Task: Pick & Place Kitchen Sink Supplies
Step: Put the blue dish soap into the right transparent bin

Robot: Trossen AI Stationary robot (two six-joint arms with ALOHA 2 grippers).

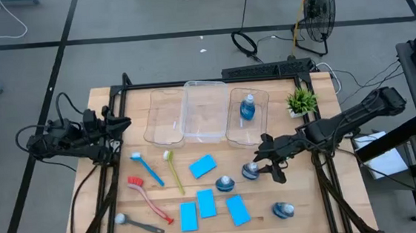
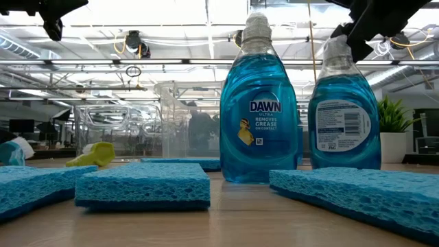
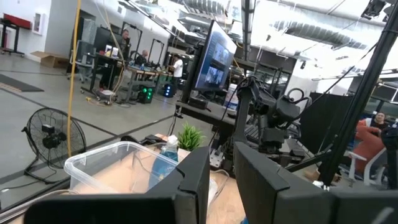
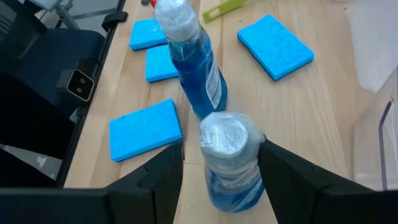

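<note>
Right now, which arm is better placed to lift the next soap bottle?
Right. Its hand already straddles a Dawn bottle, fingers open beside it. The left hand waits at the table's far left edge.

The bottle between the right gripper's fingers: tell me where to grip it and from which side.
Grip the bottle just under its pale cap, on the narrow shoulder, coming down from above. It stands upright, so the cap end is what faces the right gripper, whose open fingers already flank it. A second bottle close beside makes a low sideways approach risky.
</note>
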